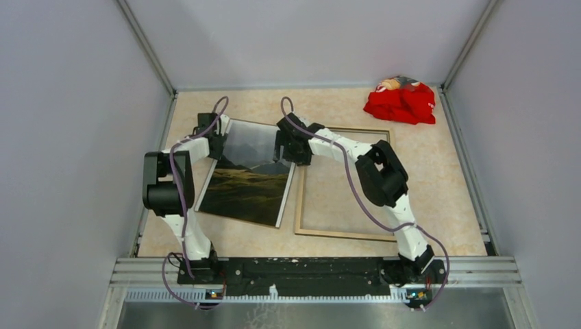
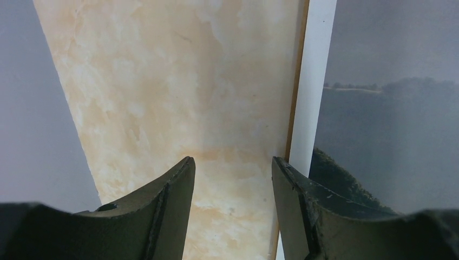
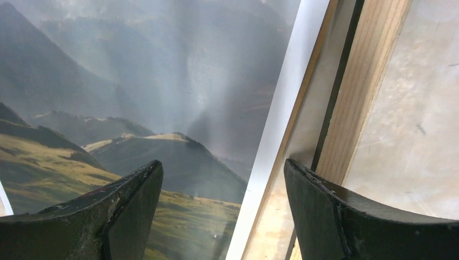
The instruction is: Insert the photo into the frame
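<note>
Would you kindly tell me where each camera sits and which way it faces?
Top external: above and behind the bases, looking down on the table; both arms show.
Left wrist: on the left arm, facing down at table and photo edge; open left gripper shows.
Right wrist: on the right arm, facing down at photo beside frame; open right gripper shows.
Shared: all three see the photo.
</note>
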{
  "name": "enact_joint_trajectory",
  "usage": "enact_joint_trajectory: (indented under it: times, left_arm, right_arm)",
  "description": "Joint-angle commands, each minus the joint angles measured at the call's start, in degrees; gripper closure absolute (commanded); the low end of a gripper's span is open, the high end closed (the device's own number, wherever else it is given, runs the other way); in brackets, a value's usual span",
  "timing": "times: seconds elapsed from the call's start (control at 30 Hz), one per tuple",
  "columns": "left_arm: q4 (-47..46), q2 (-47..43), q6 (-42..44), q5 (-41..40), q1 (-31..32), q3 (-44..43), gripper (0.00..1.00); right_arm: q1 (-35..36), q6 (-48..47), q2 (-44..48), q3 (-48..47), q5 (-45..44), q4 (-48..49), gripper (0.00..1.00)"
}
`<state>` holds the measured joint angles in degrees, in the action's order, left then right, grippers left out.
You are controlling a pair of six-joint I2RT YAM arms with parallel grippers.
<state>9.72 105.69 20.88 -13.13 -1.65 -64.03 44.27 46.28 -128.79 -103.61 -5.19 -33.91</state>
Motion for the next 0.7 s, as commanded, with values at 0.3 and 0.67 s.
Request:
enact_joint_trajectory:
  times: [0.3,0.67]
  left_arm:
    - [-5.5,-3.6,0.0,-4.4,4.4,1.1,0.38]
    - [-7.5,-4.9,2.5,-6.1,4.2,3.6,0.37]
  right_arm:
    - [-2.5,1.4,0.8,4.6,4.8,6.1,0.18]
    - [-1.6,10.5,2.5,9.9,20.2,19.5,0.17]
